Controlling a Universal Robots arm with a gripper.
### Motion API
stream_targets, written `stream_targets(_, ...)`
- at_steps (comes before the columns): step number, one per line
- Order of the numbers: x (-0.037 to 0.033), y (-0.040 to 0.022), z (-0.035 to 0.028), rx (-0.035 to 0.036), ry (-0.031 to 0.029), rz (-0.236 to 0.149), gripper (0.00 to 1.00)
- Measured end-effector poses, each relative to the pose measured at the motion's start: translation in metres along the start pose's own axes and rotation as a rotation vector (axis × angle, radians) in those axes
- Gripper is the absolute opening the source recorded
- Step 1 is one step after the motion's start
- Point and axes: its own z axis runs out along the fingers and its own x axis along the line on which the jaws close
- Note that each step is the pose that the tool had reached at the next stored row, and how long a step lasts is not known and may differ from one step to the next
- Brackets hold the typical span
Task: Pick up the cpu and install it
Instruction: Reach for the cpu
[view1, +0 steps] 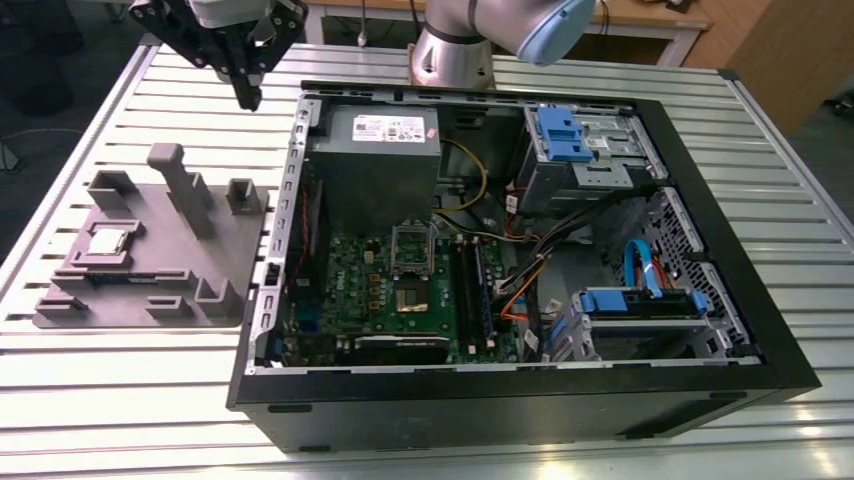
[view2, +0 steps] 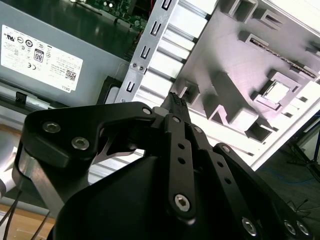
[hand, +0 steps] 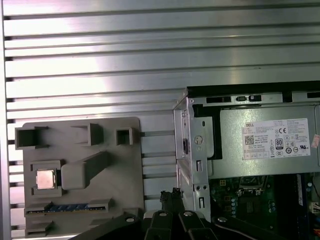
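Observation:
The cpu (view1: 107, 243) is a small silvery square chip lying in a recess of the grey fixture tray (view1: 147, 300), on the exterior view's left, outside the computer case. Both wrist views show it too: cpu (hand: 46, 179) and cpu (view2: 278, 93). My gripper (view1: 250, 98) hangs above the table beyond the tray, near the case's back corner, well away from the cpu. Its black fingers (view2: 175, 102) meet at the tips with nothing between them, and my gripper (hand: 170, 195) stands between tray and case. On the motherboard (view1: 360, 290) the socket (view1: 407, 296) lies bare with its frame raised.
The open black case (view1: 747, 300) holds a grey power supply (view1: 378, 150), memory slots (view1: 470, 285), cables and blue drive bays (view1: 581, 140). Upright grey posts (view1: 180, 185) rise from the tray. The arm's base (view1: 454, 55) stands behind the case on a slatted metal table (view1: 134, 420).

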Motion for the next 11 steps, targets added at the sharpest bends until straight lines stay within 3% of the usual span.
stream_targets(11,0.0067,-0.0005,-0.0002,0.0000,0.0000,0.000,0.11)
